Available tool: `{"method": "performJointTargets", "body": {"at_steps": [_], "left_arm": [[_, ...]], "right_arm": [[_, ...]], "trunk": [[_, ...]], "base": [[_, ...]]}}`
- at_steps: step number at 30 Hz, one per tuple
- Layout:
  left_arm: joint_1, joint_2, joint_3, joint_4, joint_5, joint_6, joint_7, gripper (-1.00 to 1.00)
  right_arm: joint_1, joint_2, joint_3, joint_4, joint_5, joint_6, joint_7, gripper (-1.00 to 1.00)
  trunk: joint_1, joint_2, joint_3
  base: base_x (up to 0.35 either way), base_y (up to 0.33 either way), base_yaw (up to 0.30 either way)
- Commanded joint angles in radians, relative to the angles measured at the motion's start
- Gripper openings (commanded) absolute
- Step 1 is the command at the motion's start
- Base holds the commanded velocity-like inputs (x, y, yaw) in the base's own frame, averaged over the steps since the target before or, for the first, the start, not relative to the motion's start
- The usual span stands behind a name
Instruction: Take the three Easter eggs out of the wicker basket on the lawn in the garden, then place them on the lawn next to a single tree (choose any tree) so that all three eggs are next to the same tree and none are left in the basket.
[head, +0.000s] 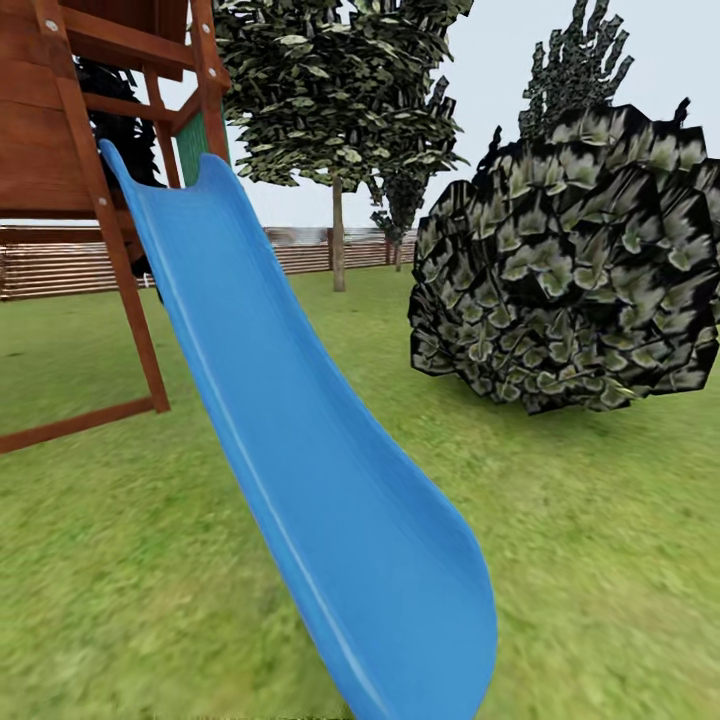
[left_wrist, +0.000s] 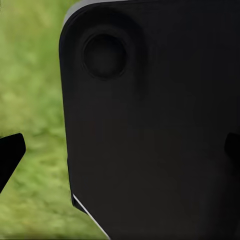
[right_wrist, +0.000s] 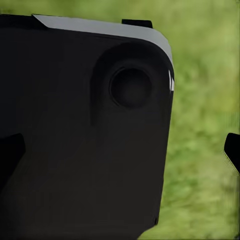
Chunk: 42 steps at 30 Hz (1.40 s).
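Observation:
The Easter eggs and the wicker basket are out of view. The lawn (head: 580, 520) spreads around me as mottled green grass. A leafy tree (head: 338, 235) with a thin bare trunk stands far off by the fence. In the left wrist view my left gripper (left_wrist: 120, 152) is open, one dark fingertip (left_wrist: 11, 154) at each edge of the picture, in front of a black panel of my own body (left_wrist: 160, 125). My right gripper (right_wrist: 120, 152) is open in the same way, its fingertips (right_wrist: 233, 150) wide apart over grass and a black panel (right_wrist: 75, 140).
A blue slide (head: 300, 400) runs down from a wooden play tower (head: 60, 120) right in front of me. A big round bush (head: 575, 260) stands to the right. A brown slat fence (head: 60, 260) closes the far side, and a dark cypress (head: 578, 60) rises behind the bush.

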Motion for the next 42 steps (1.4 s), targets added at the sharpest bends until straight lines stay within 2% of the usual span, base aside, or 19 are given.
{"method": "performJointTargets", "body": {"at_steps": [1, 5, 22, 42], "left_arm": [[0.0, 0.0, 0.0, -0.001, 0.0, -0.001, 0.0, 1.0], [0.0, -0.001, 0.0, -0.002, 0.0, -0.001, 0.0, 1.0], [0.0, -0.002, 0.0, -0.002, 0.0, -0.001, 0.0, 1.0], [0.0, 0.0, 0.0, -0.002, 0.0, -0.001, 0.0, 1.0]], "right_arm": [[0.0, 0.0, 0.002, 0.0, 0.002, 0.0, -0.001, 1.0], [0.0, 0.0, 0.002, 0.0, 0.002, -0.002, -0.002, 1.0], [-0.001, 0.0, 0.003, 0.0, 0.003, -0.004, -0.002, 1.0], [0.0, 0.0, 0.003, 0.0, 0.004, -0.006, -0.002, 1.0]], "trunk": [[0.0, 0.0, -0.002], [0.0, 0.0, -0.004], [0.0, 0.0, -0.016], [0.0, 0.0, -0.031]], "base": [[0.0, 0.0, 0.287], [-0.079, 0.0, 0.287], [-0.302, 0.0, 0.287], [-0.012, 0.0, 0.287]]}}
